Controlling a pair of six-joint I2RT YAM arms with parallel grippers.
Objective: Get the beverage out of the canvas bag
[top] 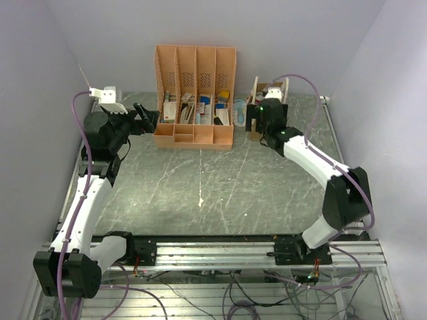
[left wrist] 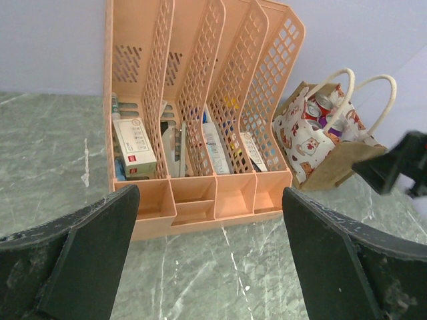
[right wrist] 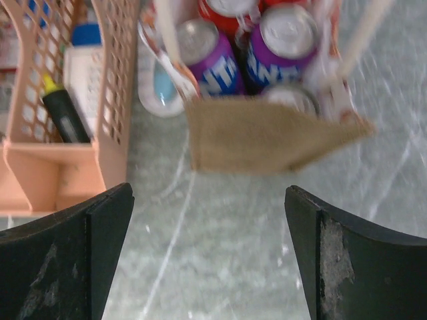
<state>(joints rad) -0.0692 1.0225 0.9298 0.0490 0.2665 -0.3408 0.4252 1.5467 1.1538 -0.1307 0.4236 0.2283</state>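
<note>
Right tool [right wrist: 208,197] has its jaws wide and holds nothing, hovering just short of the canvas bag [right wrist: 267,137]. Bag is on the counter [top: 220,180] at 1 o'clock, at the pink organizer's [top: 195,93] 3 o'clock. Purple cans [right wrist: 280,40] visible inside. Left tool [left wrist: 210,197] is wide too, empty, facing the organizer.
</note>
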